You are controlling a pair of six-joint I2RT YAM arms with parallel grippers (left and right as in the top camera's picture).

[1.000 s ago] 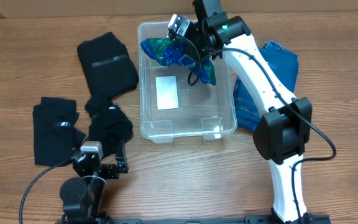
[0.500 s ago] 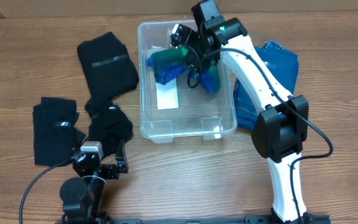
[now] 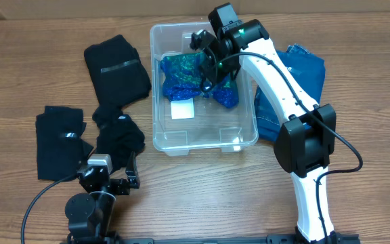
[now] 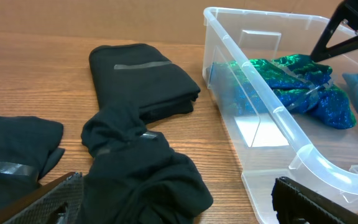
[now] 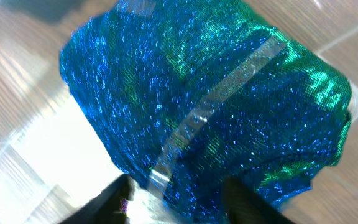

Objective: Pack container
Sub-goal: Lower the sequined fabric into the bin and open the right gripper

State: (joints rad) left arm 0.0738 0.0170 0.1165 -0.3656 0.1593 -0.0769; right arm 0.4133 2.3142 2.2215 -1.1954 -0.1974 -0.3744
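The clear container [image 3: 160, 139] stands mid-table with a white label [image 3: 182, 110] on its base. A shiny blue-green garment [image 3: 185, 76] with a strip of clear tape lies inside its far half, partly over the label. My right gripper [image 3: 210, 59] hovers just above that garment, fingers apart, with nothing pinched; in the right wrist view the garment [image 5: 197, 93] fills the picture beyond the right gripper [image 5: 179, 205]. My left gripper [image 3: 107, 177] rests open near the front edge. In the left wrist view the left gripper [image 4: 179, 208] faces a crumpled black garment [image 4: 142, 168] and the container's rim [image 4: 272, 106].
A folded black garment [image 3: 117, 68] lies left of the container, a crumpled one [image 3: 119, 132] nearer me, another [image 3: 59, 139] at far left. Blue denim [image 3: 300, 85] lies right of the container, under the right arm.
The right gripper let go of the blue-green garment, which dropped from hanging over the container onto its base. The gripper stays low over it. The left arm has not moved.
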